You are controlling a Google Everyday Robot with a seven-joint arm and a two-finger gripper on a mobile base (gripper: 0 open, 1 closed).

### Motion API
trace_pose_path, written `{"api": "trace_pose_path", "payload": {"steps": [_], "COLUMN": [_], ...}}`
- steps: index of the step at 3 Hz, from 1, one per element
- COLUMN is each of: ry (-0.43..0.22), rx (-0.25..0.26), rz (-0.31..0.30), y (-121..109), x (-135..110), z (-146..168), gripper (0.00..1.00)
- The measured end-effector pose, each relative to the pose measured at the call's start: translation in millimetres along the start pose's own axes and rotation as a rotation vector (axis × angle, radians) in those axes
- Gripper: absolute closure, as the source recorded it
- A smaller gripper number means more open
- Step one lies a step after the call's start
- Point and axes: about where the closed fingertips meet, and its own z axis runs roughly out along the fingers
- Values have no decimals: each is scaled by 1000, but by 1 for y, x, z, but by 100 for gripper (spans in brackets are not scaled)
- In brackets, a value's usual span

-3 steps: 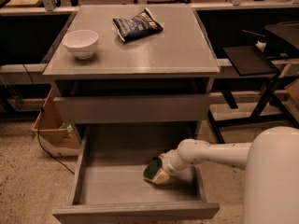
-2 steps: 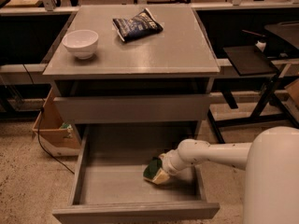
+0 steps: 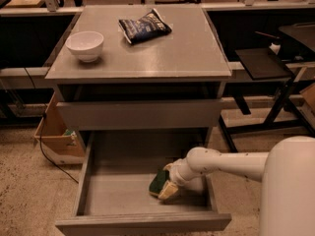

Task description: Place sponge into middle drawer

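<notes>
The gripper (image 3: pixel 169 185) reaches into the open middle drawer (image 3: pixel 118 196) near its right wall, below the table's (image 3: pixel 147 58) front-right corner. It is open at the sponge (image 3: pixel 158 182), which is tilted.

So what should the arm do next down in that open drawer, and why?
Probably lift the gripper away from the sponge. The gripper is inside the open drawer, toward its right side, open at the sponge, which looks tilted and at or just above the drawer floor. Released here, it should end up inside.
</notes>
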Motion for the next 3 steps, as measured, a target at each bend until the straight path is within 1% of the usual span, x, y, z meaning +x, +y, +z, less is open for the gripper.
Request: {"api": "trace_pose_path", "payload": {"steps": [1,2,3], "ry": [-13,-30,-62], "rx": [-3,4,23], "rz": [-11,-23,-34], "y": [1,1,3], "x": [-4,-3,2], "z": [-4,-24,-69], "gripper": [0,0,0]}}
